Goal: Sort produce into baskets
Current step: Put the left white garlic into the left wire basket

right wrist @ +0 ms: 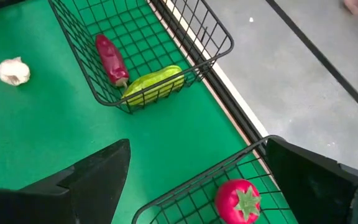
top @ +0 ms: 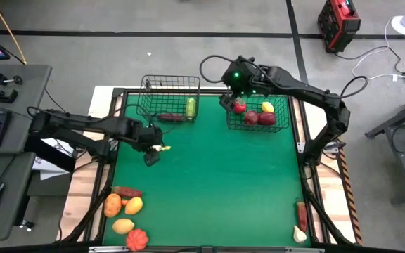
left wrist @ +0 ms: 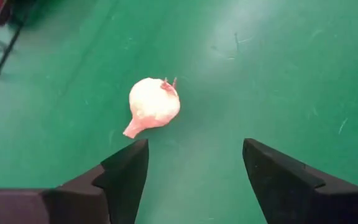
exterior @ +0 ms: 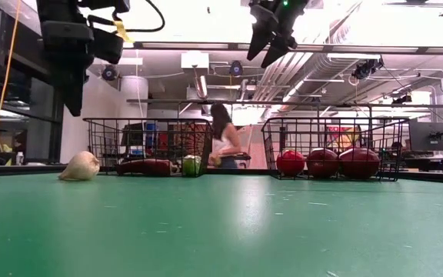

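Garlic under our left end effector

Our left end effector (left wrist: 191,180) hangs wide open and empty above the garlic (left wrist: 152,106) lying near the left basket (top: 169,98) by the desk's far edge; our right end effector (right wrist: 194,180), open, empty, hovers over the right basket (top: 259,116).

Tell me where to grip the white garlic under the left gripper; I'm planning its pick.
Grip the garlic across its round bulb, coming straight down from above. It lies on its side on the green mat, tapered stem pointing sideways, so the bulb is the widest, steadiest part. The left gripper hangs open just beside it, with nothing crowding the bulb.
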`<state>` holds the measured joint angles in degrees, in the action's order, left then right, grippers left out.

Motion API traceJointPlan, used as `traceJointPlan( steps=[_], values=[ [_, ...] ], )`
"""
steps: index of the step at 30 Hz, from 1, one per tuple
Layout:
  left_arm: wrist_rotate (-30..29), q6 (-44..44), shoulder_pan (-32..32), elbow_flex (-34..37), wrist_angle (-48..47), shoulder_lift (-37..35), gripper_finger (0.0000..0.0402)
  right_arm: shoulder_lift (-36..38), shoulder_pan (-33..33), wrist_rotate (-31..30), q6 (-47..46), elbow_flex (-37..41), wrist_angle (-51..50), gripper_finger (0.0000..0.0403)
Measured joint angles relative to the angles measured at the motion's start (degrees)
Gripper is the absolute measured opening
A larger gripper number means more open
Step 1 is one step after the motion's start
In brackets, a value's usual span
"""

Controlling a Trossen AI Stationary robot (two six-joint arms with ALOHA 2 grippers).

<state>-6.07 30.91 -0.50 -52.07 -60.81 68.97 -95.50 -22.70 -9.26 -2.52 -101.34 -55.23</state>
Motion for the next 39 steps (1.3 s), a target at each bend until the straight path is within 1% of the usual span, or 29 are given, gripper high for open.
traceJointPlan(
  steps=[5,9,12,20,26,32,37,39],
  values=[
    [-2.4,-8.6,0.0,0.0,1.4,0.0,0.0253,0.0,-0.2,0.9,0.0,0.0,-0.2,0.0369],
    [-3.4,-8.7,0.0,0.0,3.5,0.1,0.0253,0.0,-0.2,1.0,-0.1,0.0,-0.2,0.0369],
    [-4.3,-12.1,0.0,0.0,3.6,0.7,0.0253,0.0,-0.2,1.0,-0.1,0.0,-0.2,0.0369],
    [-4.6,-21.1,0.0,7.7,6.8,3.3,0.0253,0.0,-0.2,0.9,-0.4,0.0,0.1,0.0369],
    [-8.1,-28.3,0.1,8.3,11.7,5.1,0.0253,0.0,-0.2,0.9,-0.4,0.0,1.1,0.0369],
    [-7.8,-34.6,1.2,8.3,12.3,7.8,0.0253,0.0,-0.2,0.9,-0.5,0.0,1.5,0.0369],
    [-7.7,-36.0,3.5,8.3,14.0,11.1,0.0253,0.0,-0.2,0.9,-1.6,0.0,1.5,0.0369],
    [-6.4,-35.8,4.4,8.3,14.7,12.6,0.0253,0.0,-0.2,0.9,-1.6,0.0,1.5,0.0369]
  ],
)
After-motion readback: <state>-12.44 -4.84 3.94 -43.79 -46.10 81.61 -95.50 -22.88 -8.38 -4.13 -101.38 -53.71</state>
